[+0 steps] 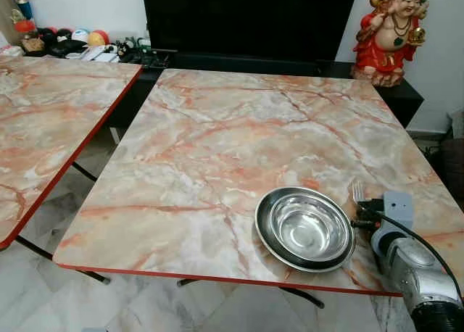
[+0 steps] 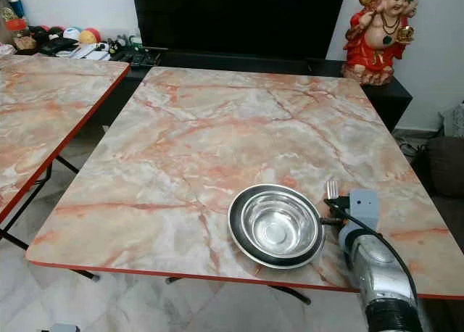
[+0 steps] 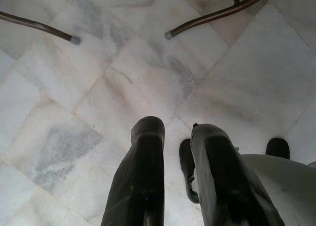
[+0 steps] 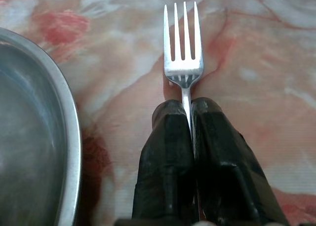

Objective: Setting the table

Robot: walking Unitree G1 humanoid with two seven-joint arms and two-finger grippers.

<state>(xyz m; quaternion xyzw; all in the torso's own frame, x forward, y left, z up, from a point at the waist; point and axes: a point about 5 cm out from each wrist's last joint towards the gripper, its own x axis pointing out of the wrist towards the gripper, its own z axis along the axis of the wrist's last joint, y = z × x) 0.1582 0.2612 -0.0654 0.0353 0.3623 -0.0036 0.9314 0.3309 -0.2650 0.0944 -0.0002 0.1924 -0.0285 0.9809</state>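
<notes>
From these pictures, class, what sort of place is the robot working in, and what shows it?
Probably a home living or dining room: a marble-patterned folding table with a steel bowl and fork, a red laughing figurine, and marble floor tiles.

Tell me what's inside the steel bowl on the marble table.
The round shiny steel bowl holds nothing: its bare, reflective bottom shows. The tabletop under it is hidden. Beside it, the right pincer is shut on a silver fork.
</notes>
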